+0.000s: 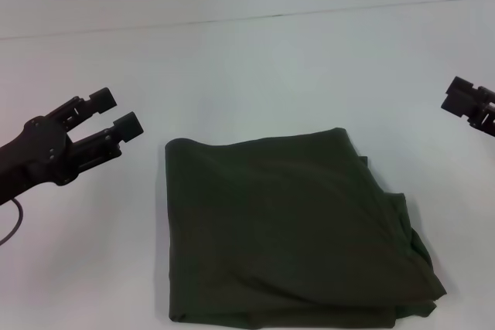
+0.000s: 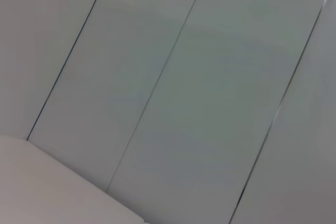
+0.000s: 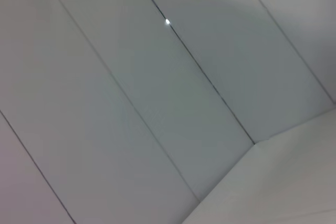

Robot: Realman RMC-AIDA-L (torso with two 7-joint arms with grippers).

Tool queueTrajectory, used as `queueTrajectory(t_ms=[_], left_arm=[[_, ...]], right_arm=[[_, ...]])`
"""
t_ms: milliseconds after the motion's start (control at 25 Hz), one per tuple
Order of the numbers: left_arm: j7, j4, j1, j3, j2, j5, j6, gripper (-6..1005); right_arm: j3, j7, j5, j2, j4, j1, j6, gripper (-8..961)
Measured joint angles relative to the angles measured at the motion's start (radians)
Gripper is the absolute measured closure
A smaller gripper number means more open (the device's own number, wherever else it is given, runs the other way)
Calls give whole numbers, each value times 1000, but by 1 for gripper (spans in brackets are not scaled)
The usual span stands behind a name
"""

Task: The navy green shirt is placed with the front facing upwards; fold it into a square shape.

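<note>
Left gripper (image 1: 117, 112) hovers at nine o'clock over the white counter (image 1: 255, 75), its two fingers spread apart and holding nothing, clear of the cloth. Right gripper (image 1: 464, 102) sits at three o'clock at the frame edge, and whether it is spread or closed cannot be told. Folded into a rough square with a rumpled right edge, the navy green shirt (image 1: 286, 229) lies at six o'clock, plain side up.

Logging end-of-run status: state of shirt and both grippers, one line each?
navy green shirt: folded into a rough square on the table, plain side up, right edge bunched.
left gripper: open, holding nothing, raised left of the shirt.
right gripper: at the head view's right edge, clear of the shirt.
</note>
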Motion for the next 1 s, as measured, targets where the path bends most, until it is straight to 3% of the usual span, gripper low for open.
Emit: queueTrajectory(t_ms=[400, 1000], left_arm=[[0, -17, -7, 2, -1, -4, -6, 88], [2, -32, -12, 3, -2, -6, -25, 87]], right_arm=[[-31, -130, -8, 25, -4, 13, 7, 9], [-71, -147, -7, 25, -6, 46, 52, 8]])
